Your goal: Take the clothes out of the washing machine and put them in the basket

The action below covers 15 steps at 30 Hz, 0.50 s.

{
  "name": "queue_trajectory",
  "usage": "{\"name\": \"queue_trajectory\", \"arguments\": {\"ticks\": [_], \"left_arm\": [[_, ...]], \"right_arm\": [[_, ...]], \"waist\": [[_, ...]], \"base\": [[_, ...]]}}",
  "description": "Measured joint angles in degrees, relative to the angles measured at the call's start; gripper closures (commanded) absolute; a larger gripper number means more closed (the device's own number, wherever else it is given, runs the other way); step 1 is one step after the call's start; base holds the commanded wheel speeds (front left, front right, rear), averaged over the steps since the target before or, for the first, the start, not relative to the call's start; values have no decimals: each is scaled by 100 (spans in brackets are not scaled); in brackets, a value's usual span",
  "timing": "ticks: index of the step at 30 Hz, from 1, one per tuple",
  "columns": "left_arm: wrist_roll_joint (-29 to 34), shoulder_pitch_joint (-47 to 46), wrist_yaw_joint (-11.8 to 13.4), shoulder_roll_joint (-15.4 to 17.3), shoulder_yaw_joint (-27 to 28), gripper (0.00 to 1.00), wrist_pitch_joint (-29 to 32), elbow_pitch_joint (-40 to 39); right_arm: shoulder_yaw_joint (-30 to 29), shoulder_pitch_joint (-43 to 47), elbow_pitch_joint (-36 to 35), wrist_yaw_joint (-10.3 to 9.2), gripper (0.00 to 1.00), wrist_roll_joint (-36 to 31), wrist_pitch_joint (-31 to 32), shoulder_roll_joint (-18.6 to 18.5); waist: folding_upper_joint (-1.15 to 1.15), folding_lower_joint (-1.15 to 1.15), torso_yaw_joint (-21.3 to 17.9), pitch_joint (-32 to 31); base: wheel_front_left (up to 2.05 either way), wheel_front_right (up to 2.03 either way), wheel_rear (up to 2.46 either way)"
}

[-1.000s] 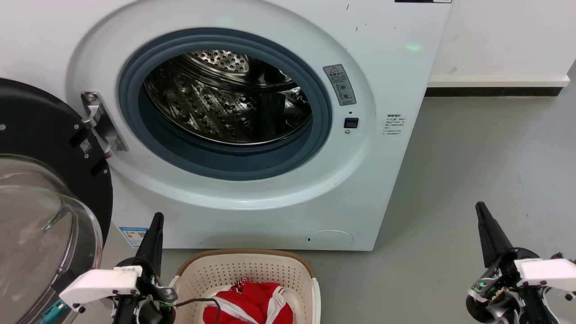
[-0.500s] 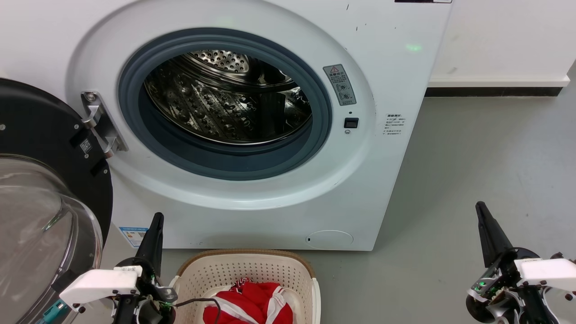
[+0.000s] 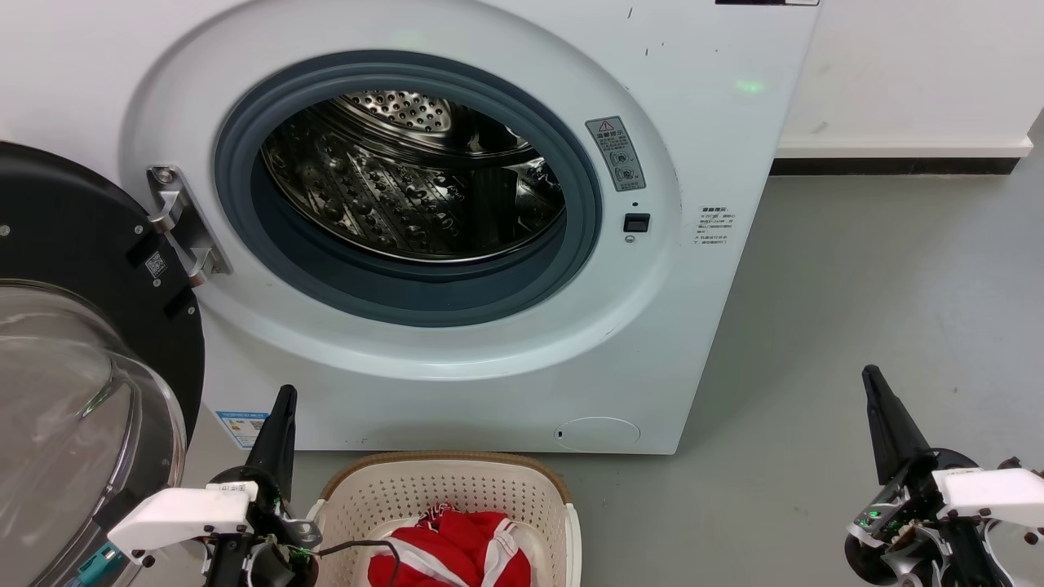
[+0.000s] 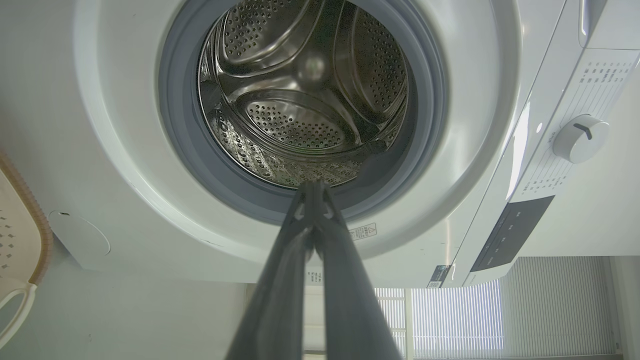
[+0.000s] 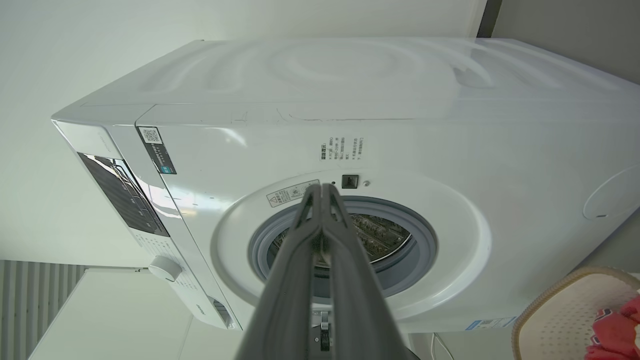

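The white washing machine (image 3: 693,147) stands with its door (image 3: 73,326) swung open to the left, and its steel drum (image 3: 416,179) holds no fabric that I can see. The red and white clothes (image 3: 457,550) lie bundled in the cream basket (image 3: 457,481) on the floor in front of the machine. My left gripper (image 3: 285,395) is shut just left of the basket, holding nothing. My right gripper (image 3: 871,377) is shut far to the right over the floor, holding nothing. The basket rim (image 5: 550,300) and red fabric (image 5: 617,330) show in the right wrist view.
The open glass door fills the left side beside my left arm. Grey floor (image 3: 881,310) stretches right of the machine to a white wall with a dark skirting (image 3: 897,163). The control panel and dial (image 4: 580,137) show in the left wrist view.
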Motion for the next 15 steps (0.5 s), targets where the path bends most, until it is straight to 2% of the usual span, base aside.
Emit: {"name": "queue_trajectory", "arguments": {"ticks": [15], "left_arm": [[0,0,0,0,0,100,0,0]], "right_arm": [[-16,-1,1,0,100,-9,19,9]], "waist": [[0,0,0,0]], "base": [[0,0,0]]}}
